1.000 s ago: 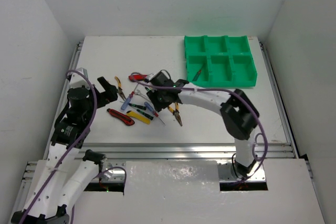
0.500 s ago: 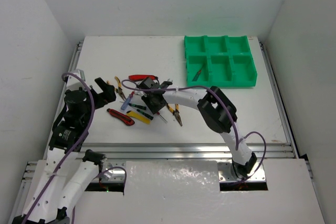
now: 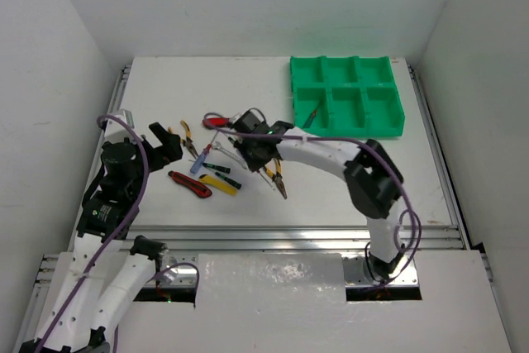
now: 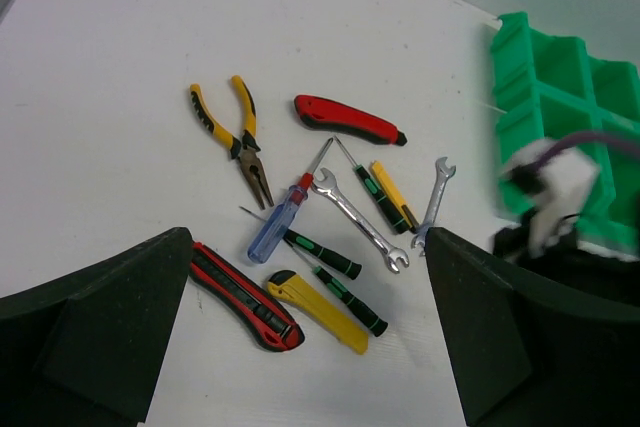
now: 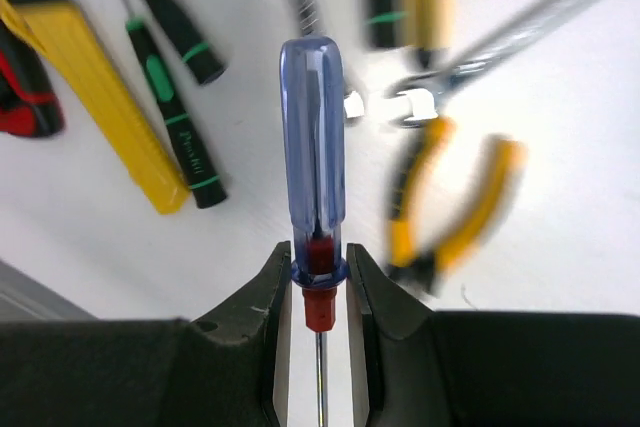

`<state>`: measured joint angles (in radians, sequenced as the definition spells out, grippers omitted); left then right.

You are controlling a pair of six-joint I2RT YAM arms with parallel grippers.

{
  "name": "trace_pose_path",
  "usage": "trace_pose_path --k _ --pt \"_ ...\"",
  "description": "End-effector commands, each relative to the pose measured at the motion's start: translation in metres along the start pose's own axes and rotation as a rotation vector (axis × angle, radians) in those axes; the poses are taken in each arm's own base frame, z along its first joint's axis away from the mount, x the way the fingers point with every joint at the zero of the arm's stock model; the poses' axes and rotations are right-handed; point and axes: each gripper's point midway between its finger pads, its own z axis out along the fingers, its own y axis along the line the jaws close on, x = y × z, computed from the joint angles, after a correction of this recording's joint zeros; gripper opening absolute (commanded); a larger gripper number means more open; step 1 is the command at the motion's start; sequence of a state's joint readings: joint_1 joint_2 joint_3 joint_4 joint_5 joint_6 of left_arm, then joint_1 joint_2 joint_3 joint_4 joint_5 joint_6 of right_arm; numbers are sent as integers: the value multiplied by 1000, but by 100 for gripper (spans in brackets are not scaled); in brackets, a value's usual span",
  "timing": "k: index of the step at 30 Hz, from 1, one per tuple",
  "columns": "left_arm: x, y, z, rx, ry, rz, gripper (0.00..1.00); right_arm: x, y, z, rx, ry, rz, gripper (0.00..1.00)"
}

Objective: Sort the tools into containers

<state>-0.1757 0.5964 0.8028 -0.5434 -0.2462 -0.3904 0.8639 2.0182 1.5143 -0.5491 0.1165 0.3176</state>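
Note:
My right gripper (image 5: 317, 287) is shut on a blue-handled screwdriver (image 5: 315, 147) at its red collar and holds it over the tool pile; in the top view it (image 3: 256, 150) is at the pile's right side. My left gripper (image 4: 310, 347) is wide open and empty, left of the pile (image 3: 165, 142). On the table lie yellow pliers (image 4: 235, 137), a red knife (image 4: 350, 119), a red-black knife (image 4: 240, 295), a yellow knife (image 4: 318, 310), another blue screwdriver (image 4: 275, 232), green screwdrivers (image 4: 350, 297) and wrenches (image 4: 358, 219). The green tray (image 3: 345, 95) stands at the far right.
One tool (image 3: 312, 115) lies in the tray's near-left compartment. A second pair of yellow pliers (image 3: 277, 178) lies right of the pile. White walls enclose the table on the left, back and right.
My right gripper reached left into the pile, closed on a blue screwdriver and has moved back right with it. The left arm shifted slightly and then held still.

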Motion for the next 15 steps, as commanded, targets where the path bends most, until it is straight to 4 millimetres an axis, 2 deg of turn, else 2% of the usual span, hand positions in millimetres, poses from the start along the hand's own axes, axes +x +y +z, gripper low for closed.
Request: trace_pose_path --k 1,3,4,5,6,7,8,9,12,13,14,15 --pt "-10 -3 2 10 -35 -9 100 -54 -71 -56 121 -221 147 12" --pt "-8 1 7 -10 -21 -10 100 -60 -103 -65 161 -246 205 12" --pt "-6 3 9 -20 -10 -9 100 -62 -137 -68 214 -260 258 12" --pt "-6 3 11 -23 -4 -8 100 -63 -154 -70 245 -267 281 12" --pt "-5 3 12 -22 1 -7 100 -65 -185 -72 286 -275 325 12" --pt "-2 3 14 -20 12 -5 100 -66 -199 -71 307 -274 345 12" --pt "-1 2 15 -18 17 -2 100 -76 -214 -76 326 -293 366 12" --pt "0 2 17 -17 24 0 100 -70 -233 -67 344 -266 393 12" --pt "4 1 20 -17 41 6 100 -75 -266 -52 373 -241 419 13" --pt "5 1 21 -16 46 8 100 -74 -274 -48 389 -231 421 14" --pt "6 1 22 -17 51 9 100 -84 -281 -49 398 -249 414 14" --pt "7 1 23 -16 56 12 100 -82 -288 -45 402 -236 418 14"
